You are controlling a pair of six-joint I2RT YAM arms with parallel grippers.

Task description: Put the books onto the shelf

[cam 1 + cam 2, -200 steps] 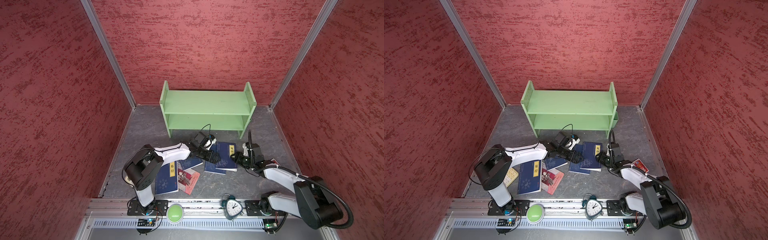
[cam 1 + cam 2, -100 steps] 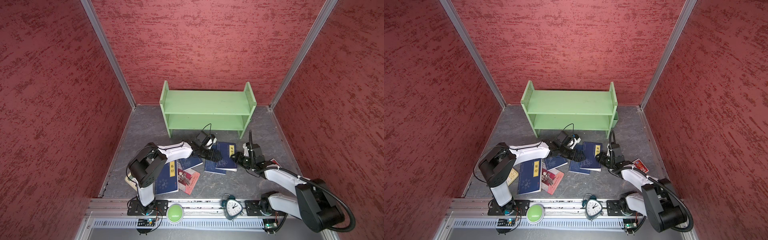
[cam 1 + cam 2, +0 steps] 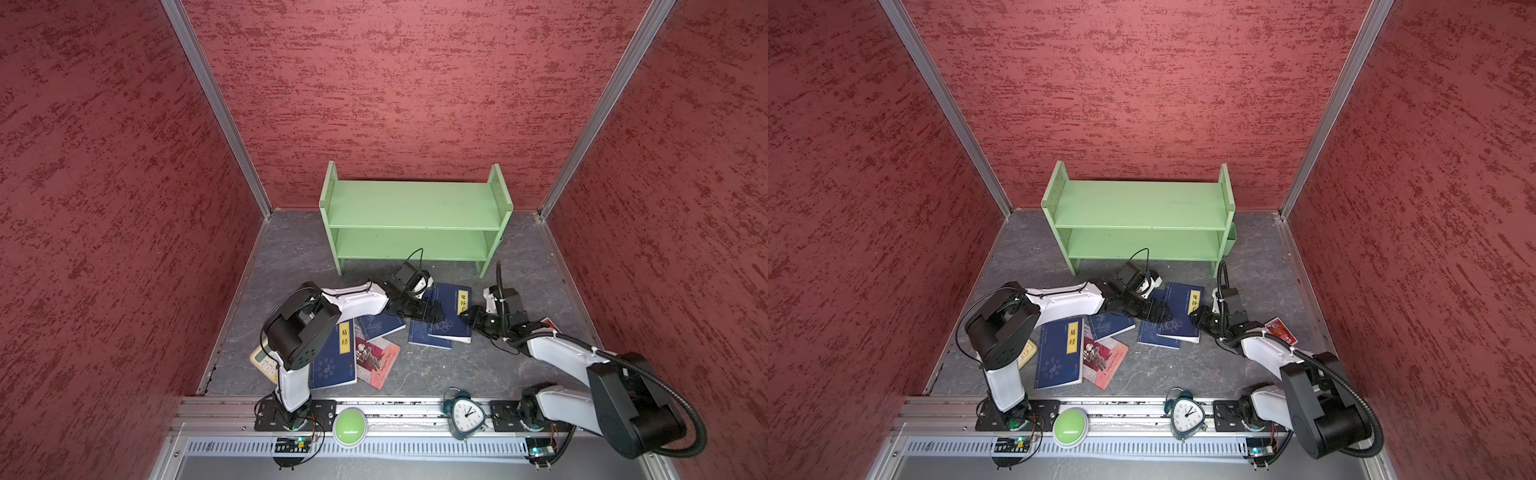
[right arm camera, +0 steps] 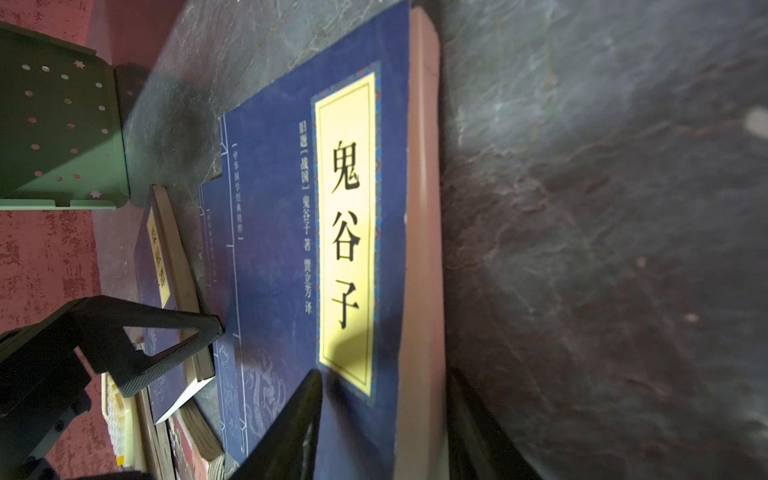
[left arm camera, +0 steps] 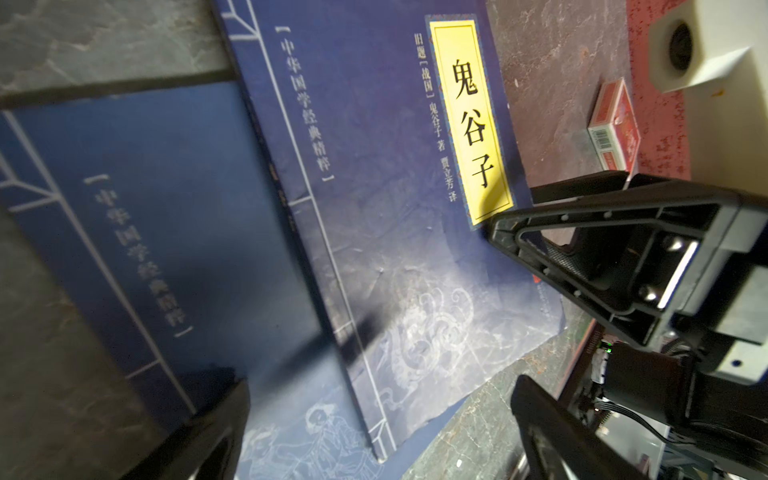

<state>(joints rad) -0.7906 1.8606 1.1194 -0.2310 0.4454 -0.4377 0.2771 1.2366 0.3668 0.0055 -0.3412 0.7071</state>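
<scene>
On the grey counter point(image 3: 449, 370), in front of the light green shelf point(image 3: 415, 205), we find all five books lying flat. Nearest the shelf, the top navy book point(image 3: 455, 326) with the yellow title label lies partly over a second navy book point(image 3: 428, 338), and its label side faces the right arm point(image 3: 557, 353). To the left of this pair we see a small navy book point(image 3: 380, 326), a red-pink book point(image 3: 376, 359) and a large navy book point(image 3: 336, 359) lying close together. The large one is partly hidden by the left arm point(image 3: 353, 301), and a cream calculator point(image 3: 261, 358) lies just beside it. The left gripper point(image 3: 434, 313) hangs low over the left side of the top navy book, where that book overlaps the second one. Its jaws are spread wide, and in the left wrist view its two fingers frame the cover with a broad gap between them. The right gripper point(image 3: 465, 316) meets the same book from the opposite side, at the lower end of the label. Its jaws are about half closed: in the right wrist view one finger point(image 4: 291, 424) lies over the cover and the other stands just beside the page edge, at counter level. We cannot tell whether these jaws press on the book or only straddle its edge. A red card box point(image 3: 550, 323) lies on the counter near the right arm. An alarm clock point(image 3: 467, 415) and a green button point(image 3: 350, 424) sit on the front rail point(image 3: 395, 409).
</scene>
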